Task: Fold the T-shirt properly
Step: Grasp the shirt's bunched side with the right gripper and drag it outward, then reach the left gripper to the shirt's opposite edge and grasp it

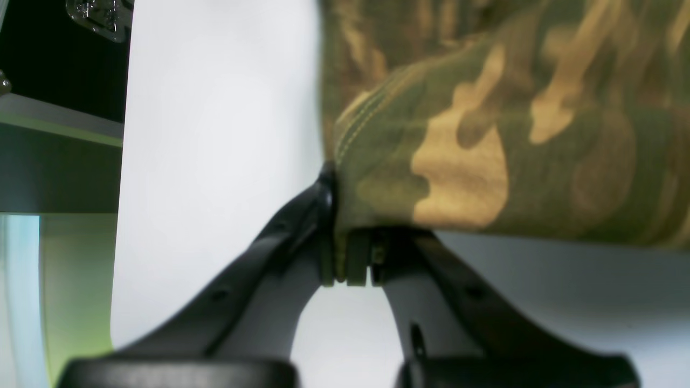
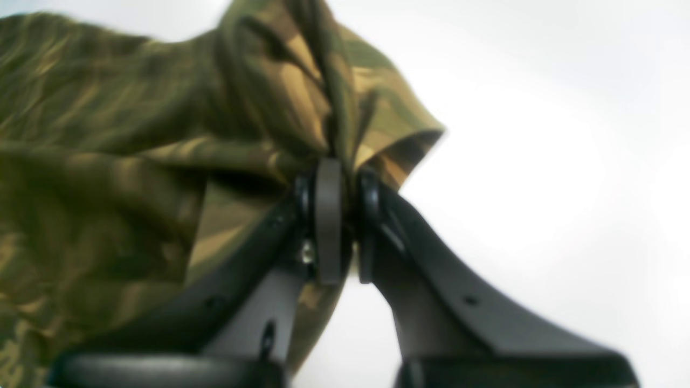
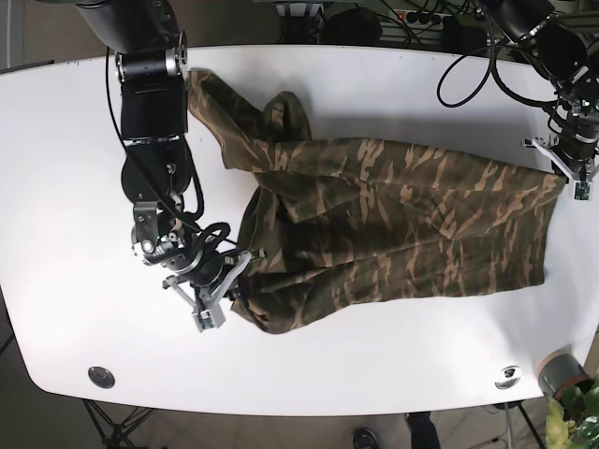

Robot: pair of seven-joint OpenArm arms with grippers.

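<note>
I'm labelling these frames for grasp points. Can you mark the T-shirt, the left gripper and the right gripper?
T-shirt (image 3: 402,224): base view, middle of the camouflage cloth.
left gripper (image 1: 350,258): left wrist view, between the fingertips clamped on a hem.
right gripper (image 2: 345,221): right wrist view, between the fingertips pinching bunched cloth.

I'm wearing black, curved fingers (image 2: 431,280) with small screw holes on both grippers. Black cables (image 3: 468,70) are looping along my left arm (image 3: 552,42); my right arm (image 3: 150,94) is showing silver-grey housings.

A white counter (image 3: 374,374) fills the frame; black cables (image 3: 468,75) at upper right, a potted plant (image 3: 571,412) lower right.
</note>
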